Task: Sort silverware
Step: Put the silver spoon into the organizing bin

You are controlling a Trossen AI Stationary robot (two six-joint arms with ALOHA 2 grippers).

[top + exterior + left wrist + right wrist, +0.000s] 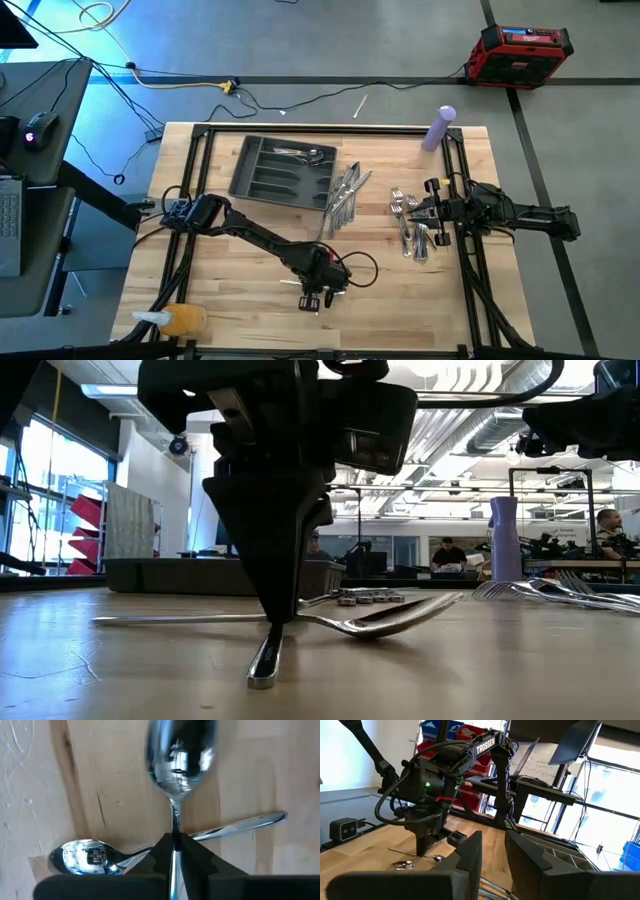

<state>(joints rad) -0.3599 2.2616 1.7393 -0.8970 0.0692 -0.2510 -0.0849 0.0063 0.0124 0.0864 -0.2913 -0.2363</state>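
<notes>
My left gripper [315, 293] points down at the table's near middle, shut on a shiny spoon [180, 755]. A second spoon [82, 856] lies flat on the wood under it, crossing the held one. The dark grey tray [262, 172] sits toward the far edge with a few pieces of silverware [305, 155] in one compartment. Loose silverware lies in two heaps: one [345, 195] beside the tray, and forks [410, 225] to the right. My right gripper [432, 210] waits level by the forks, open with nothing between its fingers [470, 855]. My left gripper pinches the spoon's handle [174, 836], a little behind the bowl, between its two fingers. The fingers [275, 610] come from above, pointing down, and lie across the handle. The handle's end [265, 665] rests on the wood toward the near edge.
A purple bottle [440, 128] stands at the far right corner. An orange-bottomed spray bottle [178, 320] lies at the near left corner. Bare wood stretches left of my left gripper and along the near edge. People sit at desks in the room beyond.
</notes>
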